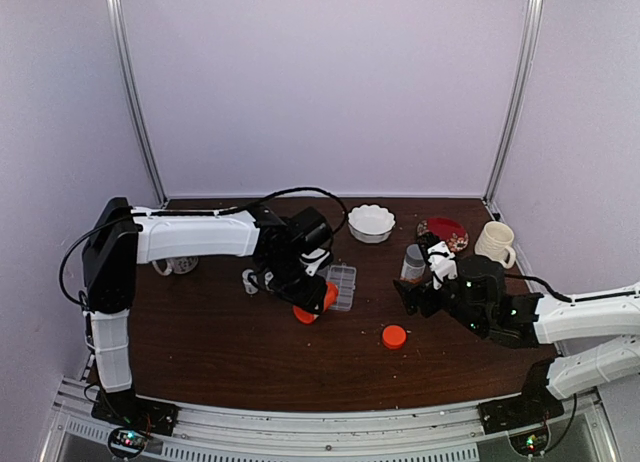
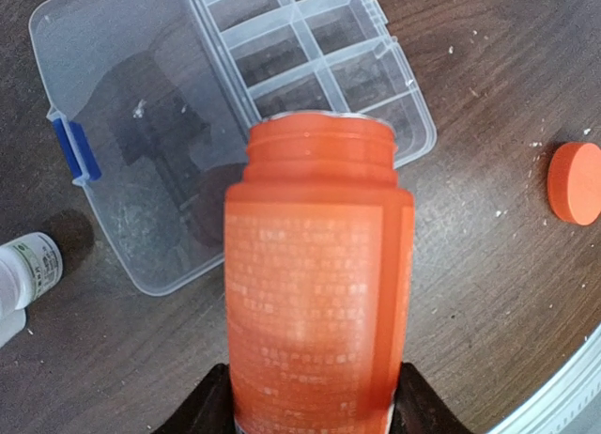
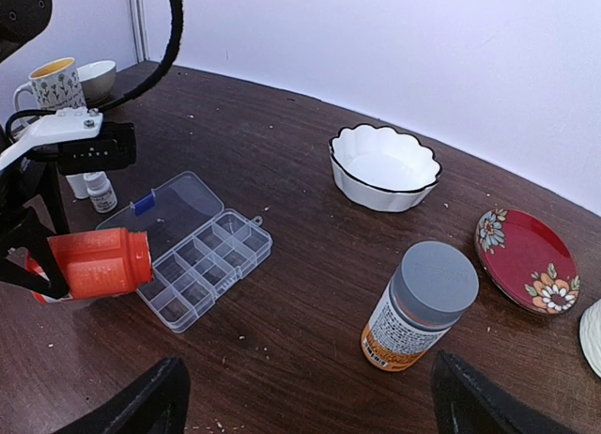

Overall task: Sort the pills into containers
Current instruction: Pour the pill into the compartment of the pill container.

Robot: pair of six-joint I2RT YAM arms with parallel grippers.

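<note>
Left wrist view first: our left fingers (image 2: pixel 214 408) pinch the orange bottle (image 2: pixel 315 265), uncapped, its open mouth pointing at the clear organizer box (image 2: pixel 310 63). The box lies on the bench (image 2: pixel 488 284) with its lid flipped back. Its compartments look empty. Our right fingers (image 3: pixel 155 401) hang spread wide, gripping nothing. Beyond them stands a grey-capped bottle (image 3: pixel 423 302), then a white bowl (image 3: pixel 383 166).
</note>
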